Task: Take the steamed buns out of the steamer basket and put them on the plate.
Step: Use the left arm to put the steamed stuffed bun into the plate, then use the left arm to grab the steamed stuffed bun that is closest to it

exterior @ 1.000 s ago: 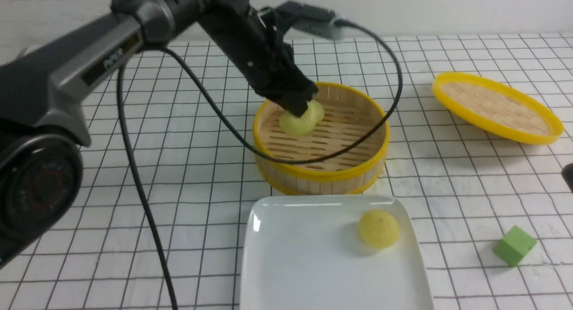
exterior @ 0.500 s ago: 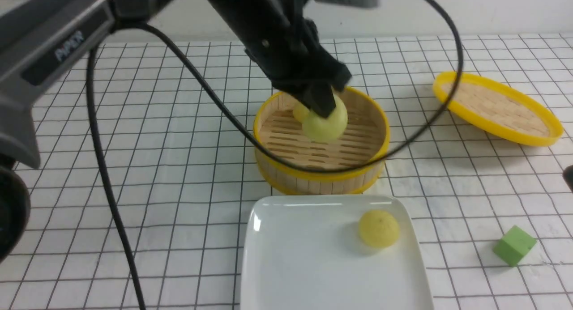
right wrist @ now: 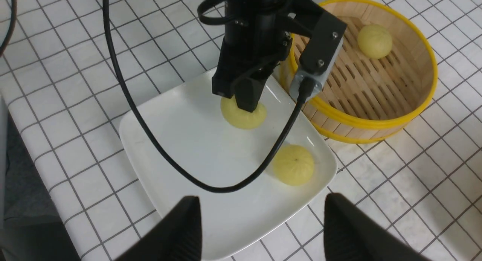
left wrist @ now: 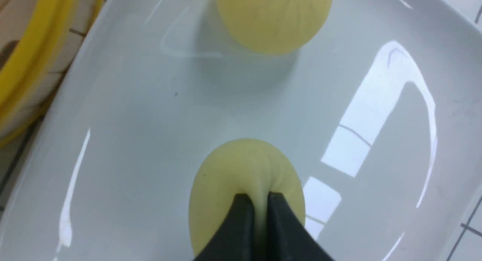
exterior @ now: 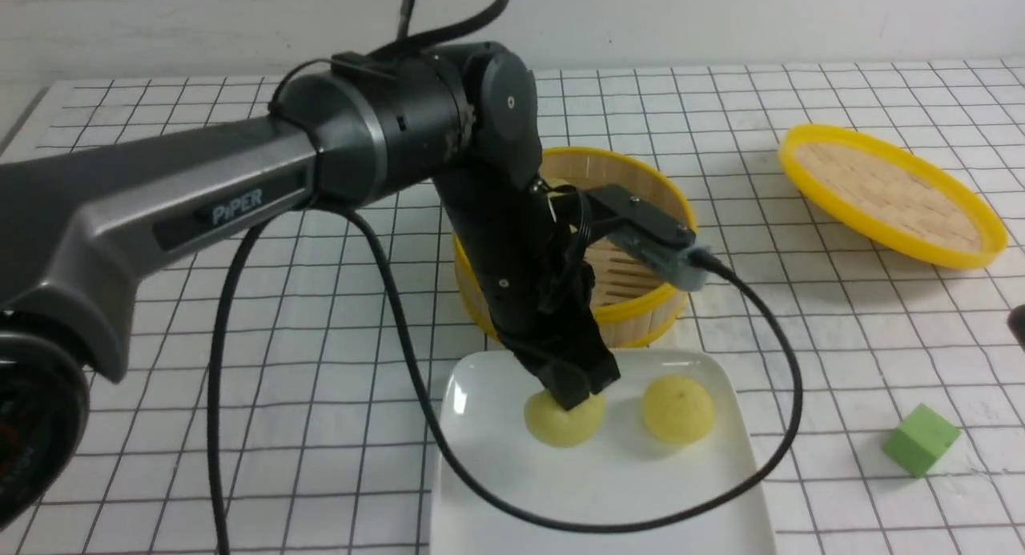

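Steamed buns (exterior: 677, 409) rest two on the plate (exterior: 480, 491), one pinched at its top by the closed left hand (exterior: 572, 396), a third bun (right wrist: 374, 41) lies in the steamer basket (exterior: 641, 315) just behind the plate, and the right hand (right wrist: 261, 215) gapes open, clear of the plate.

Grey left arm (exterior: 200, 187) lettered PIPER bears black cable (exterior: 212, 395), claw (exterior: 571, 400).

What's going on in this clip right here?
The left gripper is pinching a bun by its top and holds it down on the white plate, beside a second bun lying there already. A third bun is left in the steamer basket. The right gripper hangs open and empty, looking down on the plate.
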Robot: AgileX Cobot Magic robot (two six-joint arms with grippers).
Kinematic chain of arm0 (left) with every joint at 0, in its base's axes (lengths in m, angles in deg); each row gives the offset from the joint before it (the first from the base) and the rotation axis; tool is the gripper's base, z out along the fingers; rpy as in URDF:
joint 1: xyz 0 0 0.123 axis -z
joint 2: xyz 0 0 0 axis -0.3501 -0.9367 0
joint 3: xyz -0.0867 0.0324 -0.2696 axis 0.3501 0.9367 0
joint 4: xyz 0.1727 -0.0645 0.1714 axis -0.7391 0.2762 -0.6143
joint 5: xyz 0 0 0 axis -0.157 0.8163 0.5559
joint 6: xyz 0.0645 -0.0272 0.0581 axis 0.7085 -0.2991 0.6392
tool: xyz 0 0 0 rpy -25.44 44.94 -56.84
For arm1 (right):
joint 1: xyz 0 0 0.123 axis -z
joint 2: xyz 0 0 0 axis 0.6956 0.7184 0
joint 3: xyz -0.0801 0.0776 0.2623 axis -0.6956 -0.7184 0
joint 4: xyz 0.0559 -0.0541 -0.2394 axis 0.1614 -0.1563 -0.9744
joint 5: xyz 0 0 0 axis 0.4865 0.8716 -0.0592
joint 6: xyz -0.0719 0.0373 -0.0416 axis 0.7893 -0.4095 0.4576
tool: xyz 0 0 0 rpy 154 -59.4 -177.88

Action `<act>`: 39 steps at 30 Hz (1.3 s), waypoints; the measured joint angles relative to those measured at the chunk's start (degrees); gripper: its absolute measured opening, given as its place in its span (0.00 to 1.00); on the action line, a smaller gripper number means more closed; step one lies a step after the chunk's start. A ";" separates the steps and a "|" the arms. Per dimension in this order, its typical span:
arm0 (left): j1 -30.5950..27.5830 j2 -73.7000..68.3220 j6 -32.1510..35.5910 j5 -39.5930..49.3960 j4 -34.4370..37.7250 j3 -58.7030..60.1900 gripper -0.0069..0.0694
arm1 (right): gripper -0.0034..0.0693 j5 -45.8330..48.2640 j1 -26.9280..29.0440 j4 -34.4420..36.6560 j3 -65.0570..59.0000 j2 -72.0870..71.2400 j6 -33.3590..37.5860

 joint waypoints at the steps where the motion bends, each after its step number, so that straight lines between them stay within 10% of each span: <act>1: 0.00 -0.39 0.26 -0.75 0.46 0.16 0.12 | 0.65 0.00 0.00 0.06 0.00 0.00 0.00; 14: 0.00 -5.55 1.05 -6.76 3.80 0.17 0.15 | 0.65 0.00 0.00 0.68 0.00 0.00 0.05; 27: 0.00 -5.49 -12.49 6.04 2.52 -15.43 0.75 | 0.65 0.00 0.00 0.75 0.00 0.00 0.43; 39: 0.00 2.92 -15.27 7.35 -10.41 -19.74 0.66 | 0.65 0.11 0.00 2.83 0.00 0.00 1.60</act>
